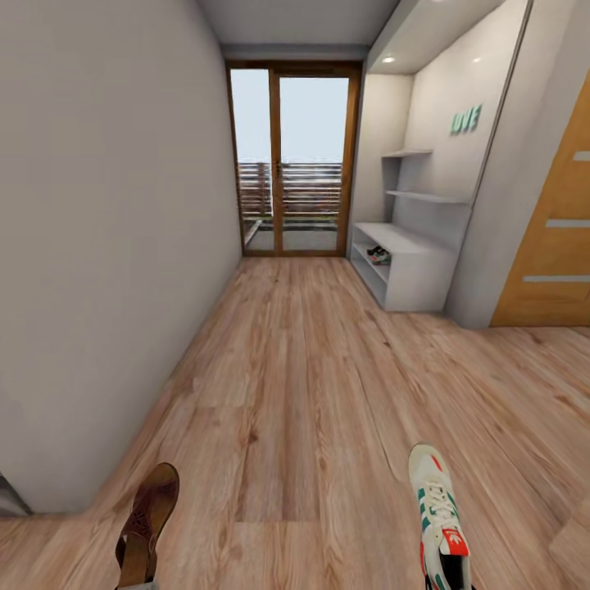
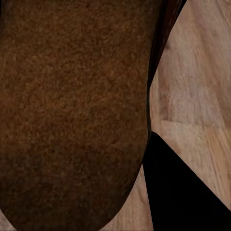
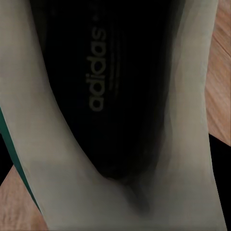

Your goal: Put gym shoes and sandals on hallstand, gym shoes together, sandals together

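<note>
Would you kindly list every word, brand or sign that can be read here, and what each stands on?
"adidas": on the dark insole of the gym shoe, right wrist view.
Green wall letters above the thin shelves: looks like "LOVE", the second letter blurred.
Red tongue label on the gym shoe in the head view: white mark, too small to read.

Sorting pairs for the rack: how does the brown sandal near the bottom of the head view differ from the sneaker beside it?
The sandal is dark brown with an open back; the gym shoe is cream, laced, with green stripes and a red tongue label. The sandal sits at the view's left, the gym shoe at its right. Both point toe-forward down the corridor toward the hallstand.
</note>
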You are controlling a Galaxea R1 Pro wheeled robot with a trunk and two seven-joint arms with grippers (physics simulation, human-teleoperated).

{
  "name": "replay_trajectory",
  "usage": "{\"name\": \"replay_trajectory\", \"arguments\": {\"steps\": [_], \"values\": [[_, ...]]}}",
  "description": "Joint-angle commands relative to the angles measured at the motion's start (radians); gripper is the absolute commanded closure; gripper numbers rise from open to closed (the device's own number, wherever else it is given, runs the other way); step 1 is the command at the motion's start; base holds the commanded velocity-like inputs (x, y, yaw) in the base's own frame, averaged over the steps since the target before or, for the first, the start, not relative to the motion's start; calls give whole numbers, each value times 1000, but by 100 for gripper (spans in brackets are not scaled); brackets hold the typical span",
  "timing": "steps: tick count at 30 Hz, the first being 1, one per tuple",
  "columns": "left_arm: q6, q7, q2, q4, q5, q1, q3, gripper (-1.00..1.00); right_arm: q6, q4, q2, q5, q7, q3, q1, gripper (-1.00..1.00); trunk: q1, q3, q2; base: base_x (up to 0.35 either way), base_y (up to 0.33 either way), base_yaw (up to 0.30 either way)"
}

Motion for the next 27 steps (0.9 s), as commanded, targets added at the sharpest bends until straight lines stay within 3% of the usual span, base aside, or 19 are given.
{"name": "replay_trajectory", "arguments": {"steps": [1,27], "values": [[-3,-6,0,0,-6,-1,9,100,-3,1,0,11,-5,-4,-1,100,0,-1,0,337,0,0],[-3,-6,0,0,-6,-1,9,100,-3,2,0,12,-5,-4,-1,100,0,-1,0,338,0,0]]}}
